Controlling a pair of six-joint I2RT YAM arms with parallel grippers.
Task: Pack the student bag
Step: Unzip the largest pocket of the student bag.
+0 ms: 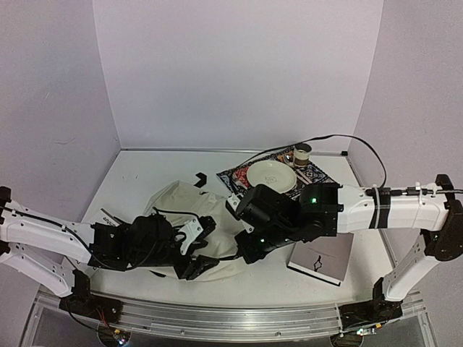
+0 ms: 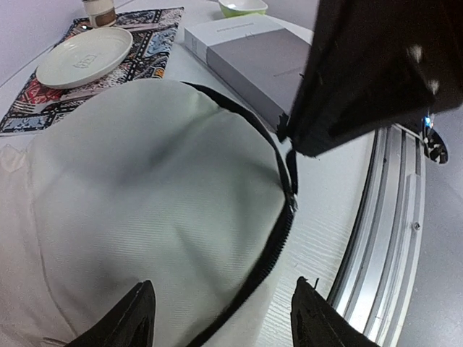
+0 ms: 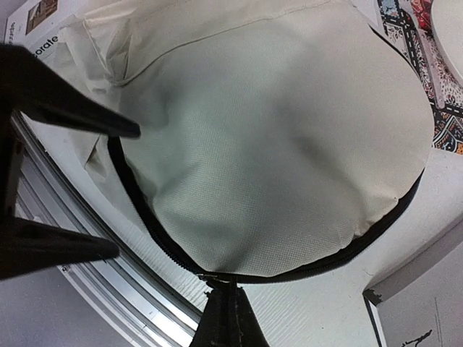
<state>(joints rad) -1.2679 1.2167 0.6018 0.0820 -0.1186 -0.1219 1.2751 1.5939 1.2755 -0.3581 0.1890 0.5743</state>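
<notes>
Overhead, the student bag (image 1: 181, 206) lies flat on the table (image 1: 137, 173) just in front of the two arm bases, cream fabric up, and both arms are bent in over its near right corner. The right gripper (image 3: 221, 293) is the busy one: its fingers are pressed together into one dark point, pinched on the zipper (image 2: 278, 224) right at the bag's rounded rim, where a small metal piece shows against the black trim. The left gripper (image 2: 224, 283) hovers over that same rim, jaws spread wide, one finger above the cream panel and the other off the bag's edge, with the zipper running between them; whether either tip touches the fabric I cannot tell. The panel bulges softly, and the black trim curves around its edge. Past the bag's far right corner sits a patterned placemat (image 1: 235, 177) with a pale plate (image 1: 271, 176) on it and a cup (image 1: 302, 153) at its far end. A grey box (image 1: 322, 259) lies flat to the right of the bag, close to it. Beyond the box, seen from the left wrist, a green bowl (image 2: 242, 7) peeks in. Along the bag's near side runs the metal rail (image 2: 391, 217).
</notes>
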